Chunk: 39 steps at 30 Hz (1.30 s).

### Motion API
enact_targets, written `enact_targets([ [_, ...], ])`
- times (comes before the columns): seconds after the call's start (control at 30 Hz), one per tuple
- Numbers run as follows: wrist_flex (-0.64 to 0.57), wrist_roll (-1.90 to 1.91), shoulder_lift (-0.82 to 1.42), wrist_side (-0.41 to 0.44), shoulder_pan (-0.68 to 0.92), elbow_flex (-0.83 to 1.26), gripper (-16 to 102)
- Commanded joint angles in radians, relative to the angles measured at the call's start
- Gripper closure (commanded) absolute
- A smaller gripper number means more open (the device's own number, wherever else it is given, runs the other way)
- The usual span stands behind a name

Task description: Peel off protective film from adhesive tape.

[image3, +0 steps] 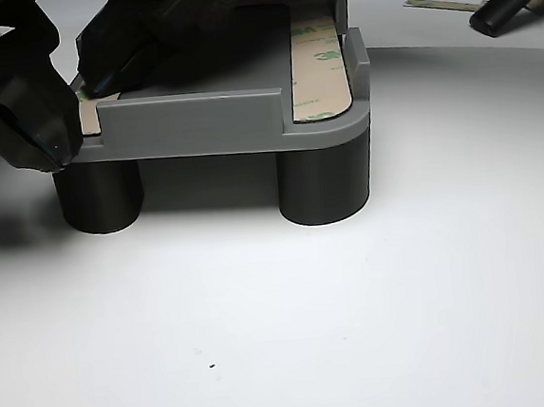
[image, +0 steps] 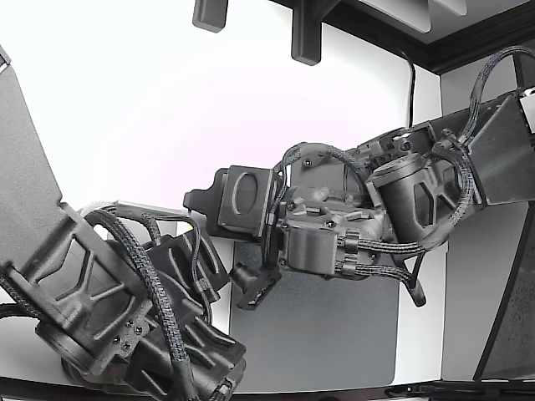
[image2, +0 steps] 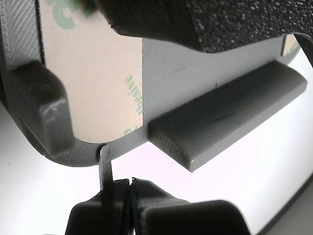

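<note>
In the wrist view, the tan protective film (image2: 105, 83) with green lettering lies flat on the grey part (image2: 195, 63), a raised block (image2: 41, 105) at its left and a long rib (image2: 230, 115) to its right; a thin tab (image2: 104, 166) of film hangs off the near curved edge. The gripper (image2: 131, 198) has its jaws pressed together with that tab outside them, across the left finger, so the step in hand looks like getting set for the grab that starts the peel. In the other view a second film-covered strip (image3: 319, 66) sits at the right end of the part; next, I judge, comes opening the jaws to pinch the tab, then a steady pull away from the edge, keeping the pinch firm so the tab neither slips nor tears.
</note>
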Motion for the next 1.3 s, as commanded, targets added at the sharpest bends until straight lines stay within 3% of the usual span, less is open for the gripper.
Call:
enact_targets([
  [0.0,-0.002,0.002,0.015,0.003,-0.008,-0.031,97],
  [1.27,0.002,0.009,-0.003,0.018,0.003,-0.051,97],
])
